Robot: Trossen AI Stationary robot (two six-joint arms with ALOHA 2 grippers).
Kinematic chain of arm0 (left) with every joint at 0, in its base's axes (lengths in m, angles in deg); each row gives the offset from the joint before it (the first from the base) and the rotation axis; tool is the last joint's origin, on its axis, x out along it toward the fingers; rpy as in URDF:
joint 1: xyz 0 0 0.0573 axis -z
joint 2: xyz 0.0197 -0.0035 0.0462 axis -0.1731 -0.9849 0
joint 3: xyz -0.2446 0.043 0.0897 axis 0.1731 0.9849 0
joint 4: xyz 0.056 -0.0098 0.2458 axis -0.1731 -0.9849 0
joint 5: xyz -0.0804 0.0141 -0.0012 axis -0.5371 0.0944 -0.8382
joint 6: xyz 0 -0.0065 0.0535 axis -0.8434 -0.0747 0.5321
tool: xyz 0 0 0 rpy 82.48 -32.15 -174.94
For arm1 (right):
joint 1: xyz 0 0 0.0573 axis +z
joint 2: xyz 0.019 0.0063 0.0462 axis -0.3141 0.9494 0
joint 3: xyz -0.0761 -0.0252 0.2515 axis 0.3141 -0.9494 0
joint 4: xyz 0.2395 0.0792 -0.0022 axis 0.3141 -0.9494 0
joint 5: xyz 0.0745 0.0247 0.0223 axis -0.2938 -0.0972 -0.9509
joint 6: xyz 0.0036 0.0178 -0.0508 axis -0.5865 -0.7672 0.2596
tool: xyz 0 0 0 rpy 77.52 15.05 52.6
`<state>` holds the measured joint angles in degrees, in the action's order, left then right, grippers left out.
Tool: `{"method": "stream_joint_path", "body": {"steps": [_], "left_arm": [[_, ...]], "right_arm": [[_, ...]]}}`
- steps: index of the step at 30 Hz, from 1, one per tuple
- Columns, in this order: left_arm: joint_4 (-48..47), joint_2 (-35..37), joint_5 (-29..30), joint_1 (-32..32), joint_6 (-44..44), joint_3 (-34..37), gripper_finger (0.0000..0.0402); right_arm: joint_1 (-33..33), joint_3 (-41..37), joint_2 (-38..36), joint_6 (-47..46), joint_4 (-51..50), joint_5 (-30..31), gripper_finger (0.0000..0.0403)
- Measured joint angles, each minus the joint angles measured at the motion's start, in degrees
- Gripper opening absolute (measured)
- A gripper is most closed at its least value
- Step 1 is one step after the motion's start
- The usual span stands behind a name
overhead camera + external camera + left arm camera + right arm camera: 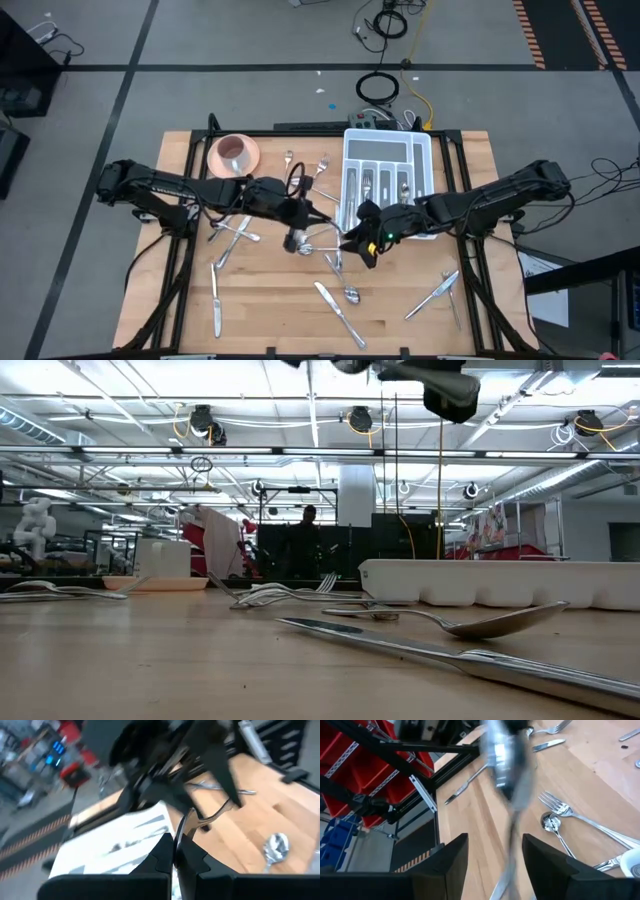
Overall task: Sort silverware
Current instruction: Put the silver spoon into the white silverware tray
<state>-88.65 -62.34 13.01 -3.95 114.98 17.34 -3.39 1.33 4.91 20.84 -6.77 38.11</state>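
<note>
At the centre of the high view, the left end effector (300, 240) and the right end effector (362, 247) are seen close together above the table (270, 320). In the left wrist view, the left fingers (162, 855) are pressed together on the bowl end of a spoon (176, 837), pinching it. In the right wrist view, the right fingers (451, 857) are spread apart, with the blurred spoon (507, 767) between and beyond them, not gripped.

Most of the silverware (340, 310) is scattered over the table: forks at centre left, knives at lower left, lower centre and lower right. Further pieces are seen in the white tray (425, 150) at upper centre right. A cup on a pink plate (234, 154) is placed at the upper left of the table.
</note>
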Motion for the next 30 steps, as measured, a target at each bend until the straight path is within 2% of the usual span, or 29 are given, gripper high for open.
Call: {"method": "stream_joint_path", "body": {"steps": [5, 13, 15, 17, 22, 30], "left_arm": [[-0.8, 0.0, 2.6, 0.0, -9.7, 0.0, 0.0008], [-1.0, 0.0, 9.7, 0.0, -29.7, 0.0, 0.0008], [-1.5, 0.2, 8.6, -0.2, -34.0, 0.0, 0.0008], [-2.2, 0.3, 4.1, -0.4, -36.0, 0.0, 0.0008], [-5.0, 0.3, -3.2, -0.3, -37.1, 0.0, 0.0008], [-12.4, 0.3, -4.1, -0.4, -37.2, 0.0, 0.0008]], "right_arm": [[0.0, 0.0, -2.6, 0.3, -3.1, 1.5, 0.0176], [0.2, 0.0, -9.3, 3.1, -8.4, 11.3, 0.0177], [0.2, 0.0, -10.5, 4.4, -8.7, 12.9, 0.0177], [0.0, 0.0, -10.6, 5.9, -8.9, 13.1, 0.0177], [-1.9, 0.0, -8.2, 10.3, -9.8, 7.4, 0.0177], [-5.6, 2.2, -1.4, 13.9, -8.0, -1.5, 0.0177]]}}
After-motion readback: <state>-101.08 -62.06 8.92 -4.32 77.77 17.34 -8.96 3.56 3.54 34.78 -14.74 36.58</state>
